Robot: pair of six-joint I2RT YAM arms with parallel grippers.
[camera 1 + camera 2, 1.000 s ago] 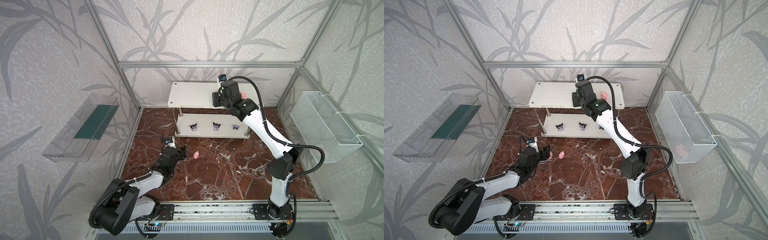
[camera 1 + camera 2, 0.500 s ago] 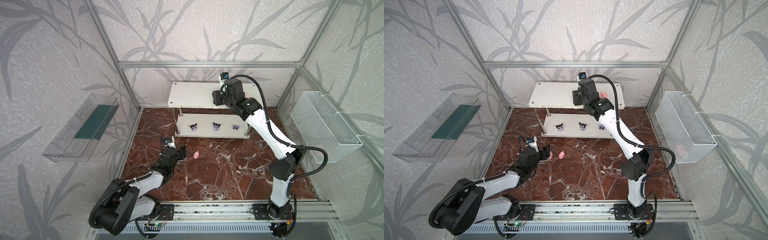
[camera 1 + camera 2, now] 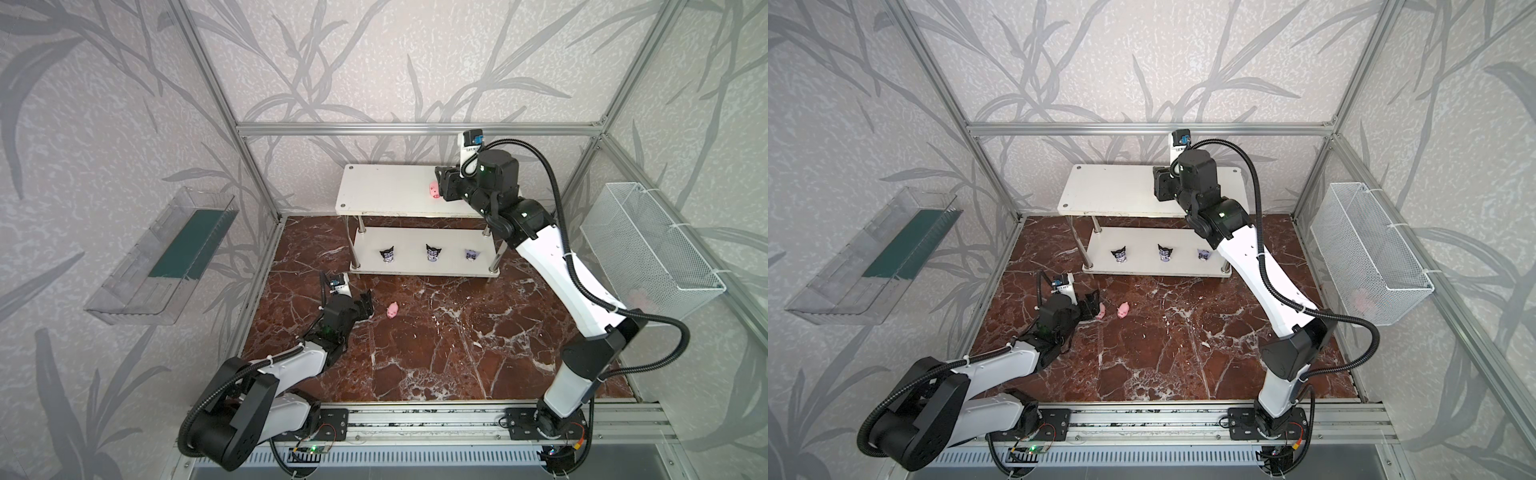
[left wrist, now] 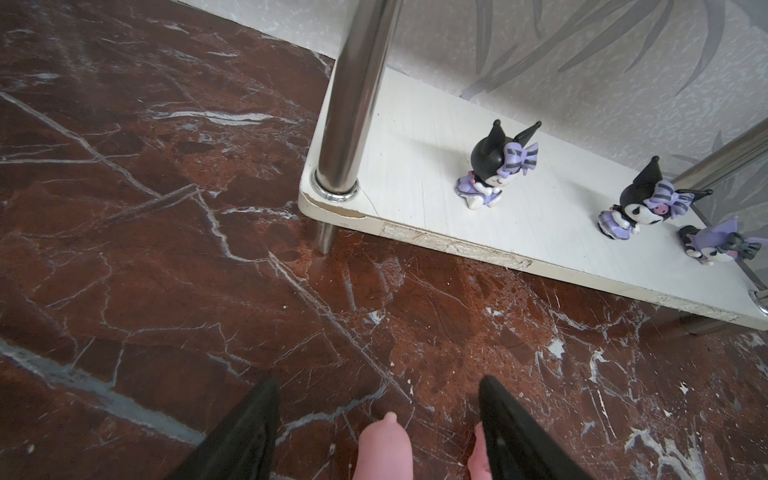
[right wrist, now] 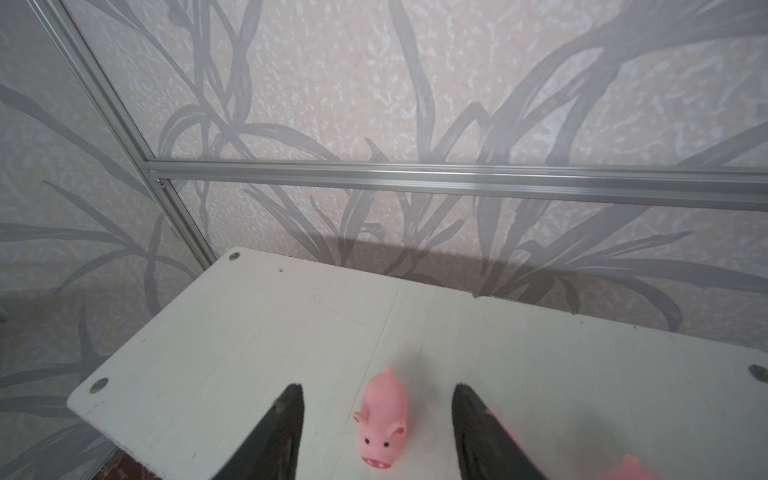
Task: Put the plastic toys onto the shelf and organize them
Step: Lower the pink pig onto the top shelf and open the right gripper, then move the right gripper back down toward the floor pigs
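Note:
The white shelf [image 3: 386, 195] [image 3: 1113, 195] stands at the back. My right gripper [image 5: 376, 386] [image 3: 441, 187] hovers open over its top board [image 5: 249, 332]. A pink pig [image 5: 384, 419] [image 3: 434, 191] stands between the fingers, untouched. A second pig [image 5: 627, 469] peeks out behind one finger. Three horned figurines [image 3: 388, 254] [image 3: 433, 252] [image 3: 471, 254] stand in a row on the lower board [image 4: 415, 166]. My left gripper [image 4: 378, 379] [image 3: 1090, 305] hovers open low over the floor around a pig [image 4: 384, 449] [image 3: 1100, 311]. Another pig [image 3: 1123, 309] [image 3: 392, 310] lies just past one finger.
A white wire basket [image 3: 648, 245] hangs on the right wall with something pink [image 3: 638, 297] inside. A clear plastic tray [image 3: 162, 253] hangs on the left wall. The shelf's metal post [image 4: 353, 104] stands close ahead of the left gripper. The floor is brown marble [image 3: 457, 345].
The right gripper's jaws have spread a little and the wrist has lifted, leaving the pig standing free on the top board. The left arm has not moved.

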